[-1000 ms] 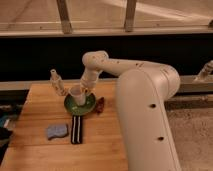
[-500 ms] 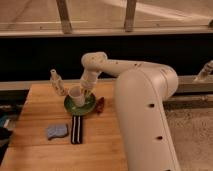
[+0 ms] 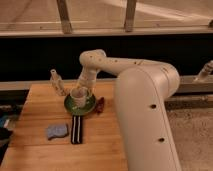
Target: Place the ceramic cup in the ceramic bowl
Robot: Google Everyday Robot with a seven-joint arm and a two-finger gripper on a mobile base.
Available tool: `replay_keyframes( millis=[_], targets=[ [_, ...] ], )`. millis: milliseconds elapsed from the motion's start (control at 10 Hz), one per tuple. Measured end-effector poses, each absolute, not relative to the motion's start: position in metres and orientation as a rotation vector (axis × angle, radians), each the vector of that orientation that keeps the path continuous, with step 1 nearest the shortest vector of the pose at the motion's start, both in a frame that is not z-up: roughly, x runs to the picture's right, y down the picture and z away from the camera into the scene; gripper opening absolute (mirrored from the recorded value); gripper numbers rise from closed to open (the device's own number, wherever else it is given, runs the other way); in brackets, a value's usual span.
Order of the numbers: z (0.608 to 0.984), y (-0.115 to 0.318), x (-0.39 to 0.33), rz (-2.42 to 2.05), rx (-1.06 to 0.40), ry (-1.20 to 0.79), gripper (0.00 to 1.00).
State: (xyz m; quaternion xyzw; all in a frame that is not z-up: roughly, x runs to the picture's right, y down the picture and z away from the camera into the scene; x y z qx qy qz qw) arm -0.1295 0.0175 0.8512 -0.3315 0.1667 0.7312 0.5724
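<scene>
The off-white ceramic cup stands upright inside the green ceramic bowl at the back middle of the wooden table. My gripper is right at the cup's far rim, at the end of the white arm that reaches in from the right. The cup hides the gripper's tips.
A slim pale bottle stands just left of the bowl. A dark red object lies right of the bowl. A black striped bar and a blue-grey sponge lie in front of the bowl. A dark window ledge runs behind the table.
My gripper has opened and let go of the cup, which sits in the bowl. The arm has barely moved.
</scene>
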Motion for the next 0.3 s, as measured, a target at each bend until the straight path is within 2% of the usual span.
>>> replay_keyframes(
  millis=[300],
  targets=[
    [0.811, -0.022, -0.13, 1.708, -0.673, 0.339, 0.8]
  ],
)
